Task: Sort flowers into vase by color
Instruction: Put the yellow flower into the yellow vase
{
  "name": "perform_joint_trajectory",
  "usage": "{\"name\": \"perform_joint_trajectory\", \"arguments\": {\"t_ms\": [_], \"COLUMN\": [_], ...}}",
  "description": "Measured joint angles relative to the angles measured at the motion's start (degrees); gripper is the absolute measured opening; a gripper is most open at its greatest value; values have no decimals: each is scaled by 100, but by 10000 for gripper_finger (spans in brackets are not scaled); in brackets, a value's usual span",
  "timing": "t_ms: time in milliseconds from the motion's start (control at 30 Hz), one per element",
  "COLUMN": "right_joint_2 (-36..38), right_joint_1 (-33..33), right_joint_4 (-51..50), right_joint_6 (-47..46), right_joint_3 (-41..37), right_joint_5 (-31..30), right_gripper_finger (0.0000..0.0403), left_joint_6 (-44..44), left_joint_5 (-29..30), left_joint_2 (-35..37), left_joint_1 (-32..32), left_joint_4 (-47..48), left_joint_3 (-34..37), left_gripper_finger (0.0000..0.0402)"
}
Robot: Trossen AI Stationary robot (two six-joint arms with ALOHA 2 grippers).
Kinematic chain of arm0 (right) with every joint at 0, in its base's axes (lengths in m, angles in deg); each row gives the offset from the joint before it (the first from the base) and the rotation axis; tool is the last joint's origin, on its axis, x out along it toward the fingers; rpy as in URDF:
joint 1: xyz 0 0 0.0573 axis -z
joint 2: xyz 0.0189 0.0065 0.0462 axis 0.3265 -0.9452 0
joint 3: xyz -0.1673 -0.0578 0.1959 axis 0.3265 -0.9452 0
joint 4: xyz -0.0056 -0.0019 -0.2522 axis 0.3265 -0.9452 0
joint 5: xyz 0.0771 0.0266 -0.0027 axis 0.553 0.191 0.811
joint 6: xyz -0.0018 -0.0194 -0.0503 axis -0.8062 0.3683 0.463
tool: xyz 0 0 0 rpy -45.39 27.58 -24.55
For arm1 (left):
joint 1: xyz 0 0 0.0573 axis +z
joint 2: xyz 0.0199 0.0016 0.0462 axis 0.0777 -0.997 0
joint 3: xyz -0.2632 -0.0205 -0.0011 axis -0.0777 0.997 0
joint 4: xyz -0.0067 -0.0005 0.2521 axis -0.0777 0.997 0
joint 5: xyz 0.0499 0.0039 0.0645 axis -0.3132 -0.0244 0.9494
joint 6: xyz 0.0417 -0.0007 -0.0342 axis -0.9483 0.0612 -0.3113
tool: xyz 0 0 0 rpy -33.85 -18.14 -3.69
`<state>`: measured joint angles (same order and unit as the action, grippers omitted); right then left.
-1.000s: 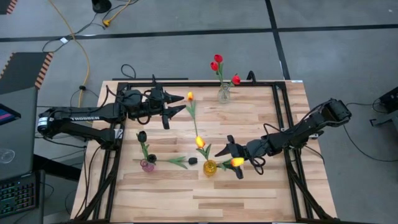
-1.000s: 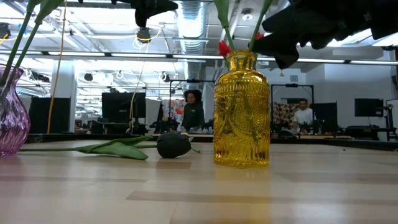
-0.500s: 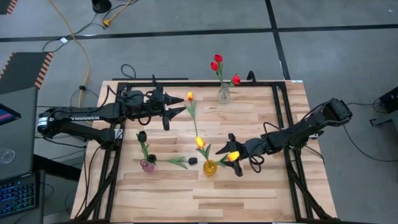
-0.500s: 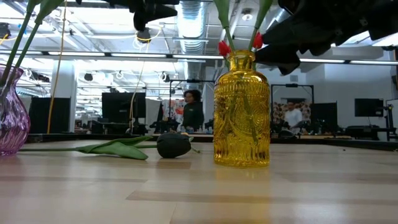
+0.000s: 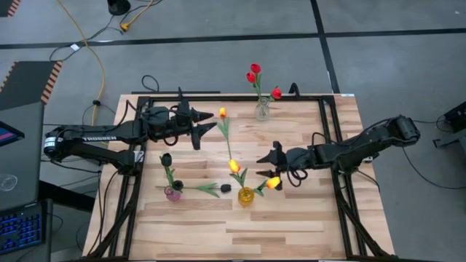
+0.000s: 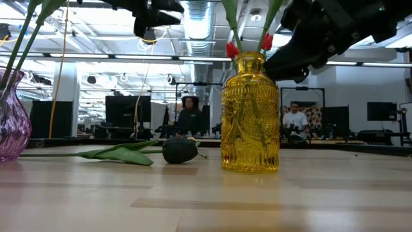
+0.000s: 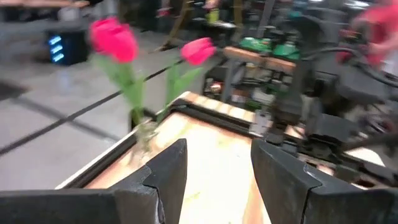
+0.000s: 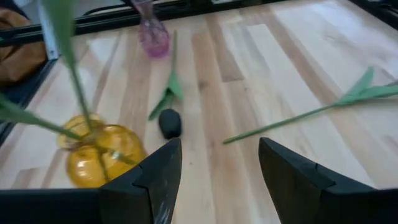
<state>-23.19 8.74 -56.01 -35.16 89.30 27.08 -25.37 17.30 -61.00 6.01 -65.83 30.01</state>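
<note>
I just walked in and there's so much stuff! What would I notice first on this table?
Probably the shiny yellow glass vase near the table's front middle, holding two yellow-orange tulips, with the right claw open just beside it. Next, the red tulips standing tall in the clear glass vase at the far edge. A black tulip lies flat on the wood between the yellow vase and the small pink glass vase.

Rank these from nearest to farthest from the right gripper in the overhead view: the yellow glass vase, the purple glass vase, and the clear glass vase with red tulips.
Measured from the right gripper:
1. Yellow glass vase, just beside it toward the table's front.
2. Clear glass vase with red tulips, at the back edge.
3. Purple glass vase, far off on the left arm's side.
</note>
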Motion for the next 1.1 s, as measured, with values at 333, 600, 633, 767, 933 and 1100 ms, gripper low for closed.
{"name": "perform_joint_trajectory", "arguments": {"t_ms": [333,600,633,767,933,1100], "right_joint_2": [0,0,0,0,-2,-2], "right_joint_1": [488,635,639,639,639,638], "right_joint_4": [-26,-86,-88,-110,-131,-130], "right_joint_6": [2,11,37,51,52,52], "right_joint_3": [0,0,0,0,0,0], "right_joint_5": [1,1,1,1,1,1], "right_gripper_finger": [238,238,238,238,238,238], "left_joint_6": [1051,1438,1453,1427,1431,1522], "left_joint_5": [286,-213,-265,-425,-440,-736], "left_joint_2": [-521,-1555,-1709,-2312,-3073,-3753], "left_joint_1": [637,1127,1168,1280,1346,1332], "left_joint_4": [101,605,721,1262,2592,3664], "left_joint_3": [-3,-468,-602,-1268,-2280,-3020], "left_gripper_finger": [146,128,128,128,128,128]}}
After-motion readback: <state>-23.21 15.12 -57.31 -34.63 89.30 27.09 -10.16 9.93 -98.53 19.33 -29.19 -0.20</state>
